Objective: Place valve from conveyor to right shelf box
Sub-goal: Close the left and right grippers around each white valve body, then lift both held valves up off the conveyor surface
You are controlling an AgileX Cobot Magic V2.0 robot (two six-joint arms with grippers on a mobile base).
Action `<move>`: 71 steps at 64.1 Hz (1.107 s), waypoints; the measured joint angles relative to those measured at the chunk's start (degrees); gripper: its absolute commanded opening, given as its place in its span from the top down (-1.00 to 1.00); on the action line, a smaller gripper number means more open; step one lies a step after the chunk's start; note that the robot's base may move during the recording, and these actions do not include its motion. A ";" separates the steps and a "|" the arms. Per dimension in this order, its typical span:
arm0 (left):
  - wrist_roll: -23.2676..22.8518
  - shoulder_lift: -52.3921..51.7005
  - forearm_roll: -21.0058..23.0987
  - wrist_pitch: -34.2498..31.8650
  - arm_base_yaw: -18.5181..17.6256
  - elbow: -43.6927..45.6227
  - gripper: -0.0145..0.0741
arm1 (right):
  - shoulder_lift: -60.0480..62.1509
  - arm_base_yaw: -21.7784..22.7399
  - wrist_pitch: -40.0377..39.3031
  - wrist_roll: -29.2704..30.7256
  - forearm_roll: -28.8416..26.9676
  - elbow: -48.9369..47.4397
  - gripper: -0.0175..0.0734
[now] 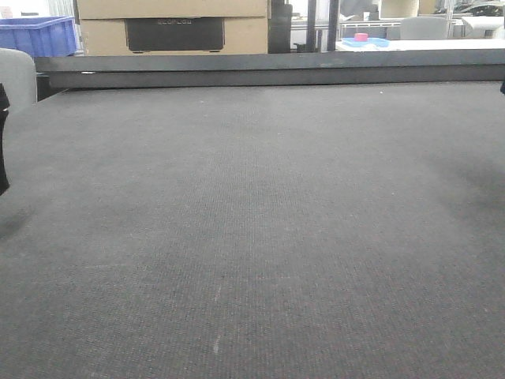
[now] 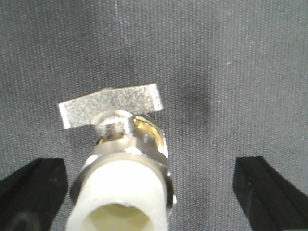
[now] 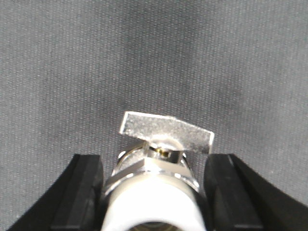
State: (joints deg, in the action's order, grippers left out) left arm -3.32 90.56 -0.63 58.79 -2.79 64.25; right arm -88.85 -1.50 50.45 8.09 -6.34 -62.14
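Valve (image 3: 156, 185) is seen low centre in the right wrist view. White plastic end is toward the cam, chrome body behind it, flat T-handle (image 3: 166, 132) lying across the top. It's flanked tight by the right gripper (image 3: 154, 161): black fingers (image 3: 84, 192) are set narrow on both sides of the body, pads apparently against it, so it's judged to be gripped. The body was prob picked as the hold so the handle is left free and nothing gets levered. The conveyor (image 3: 154, 48) behind looks sharp and in focus, so whether the valve is up off the surface can't be confirmed.

A 2nd valve (image 2: 120, 178) of the same type is shown lower left of centre in the left wrist view. It lies on the weave w/ a shadow cast just to its right. The left gripper (image 2: 149, 166) is spread wide, 1 finger (image 2: 33, 187) in each bottom corner, neither touching it, nothing held.

In the front view neither valve is seen; the frame is mostly belt. A black rail (image 1: 268, 71) runs along the top, w/ a blue crate (image 1: 35, 35) upper left and a cardboard box (image 1: 173, 28) beside it. The right shelf box isn't shown anywhere, so the carry over to it is judged to be what's left to do.
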 measured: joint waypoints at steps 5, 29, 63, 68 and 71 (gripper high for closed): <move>0.00 0.00 0.00 0.10 0.00 0.00 -0.68 | 1.72 0.00 0.54 0.00 0.00 0.20 0.95; 0.00 1.07 0.21 -0.82 0.55 0.00 0.04 | 16.40 0.00 -1.05 0.00 -0.85 0.20 0.95; 0.00 -3.41 -0.01 -0.12 1.45 2.54 0.92 | 22.18 0.00 -1.73 0.00 -1.15 0.06 0.95; 0.00 -6.46 -0.01 -0.05 1.45 4.93 0.92 | 23.51 0.00 -1.83 0.00 -1.15 -0.54 0.95; 0.00 -8.49 -0.01 -0.05 1.45 6.21 0.92 | 24.23 0.00 -1.83 0.00 -1.28 -1.29 0.95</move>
State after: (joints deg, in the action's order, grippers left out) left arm -3.32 82.07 -0.64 58.73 -1.34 70.45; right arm -64.61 -1.50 48.62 8.09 -7.61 -63.43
